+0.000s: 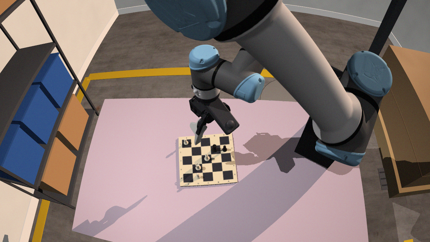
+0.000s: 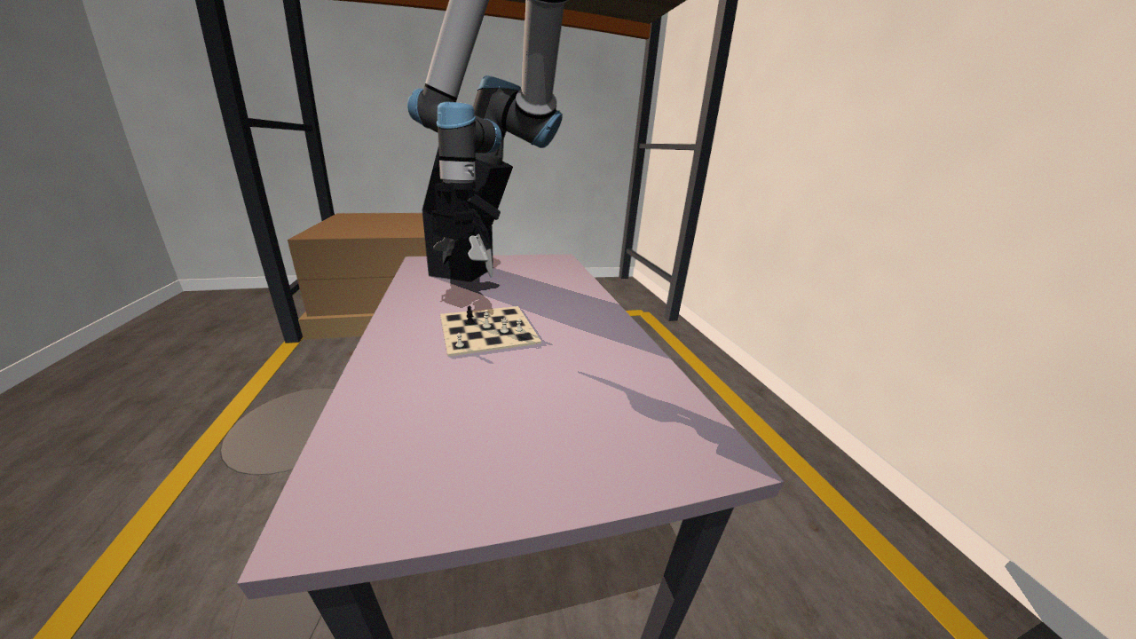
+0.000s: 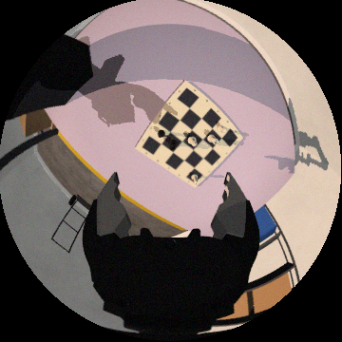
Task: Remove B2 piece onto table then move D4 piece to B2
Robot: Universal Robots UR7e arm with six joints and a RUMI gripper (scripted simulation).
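The small chessboard [image 1: 207, 161] lies on the pink table. A black piece stands on B2 [image 1: 214, 147], with a second black piece [image 1: 224, 148] beside it on A2. A white piece stands on D4 [image 1: 197, 166]. More white pieces stand on C3 [image 1: 206, 157], E1 [image 1: 186, 141] and D5 [image 1: 197, 175]. All are upright. My gripper [image 1: 200, 127] is open and empty, hovering above the board's far edge. The wrist view shows the open fingers with the board [image 3: 190, 133] beyond them, the B2 piece [image 3: 172, 141] and the D4 piece [image 3: 212, 139].
The arm's base block [image 1: 312, 144] stands on the table to the right of the board. A shelf rack with blue and orange bins [image 1: 39, 120] is at the left. Cardboard boxes [image 1: 405, 120] stand at the right. A dark frame post [image 2: 254, 167] rises behind the table.
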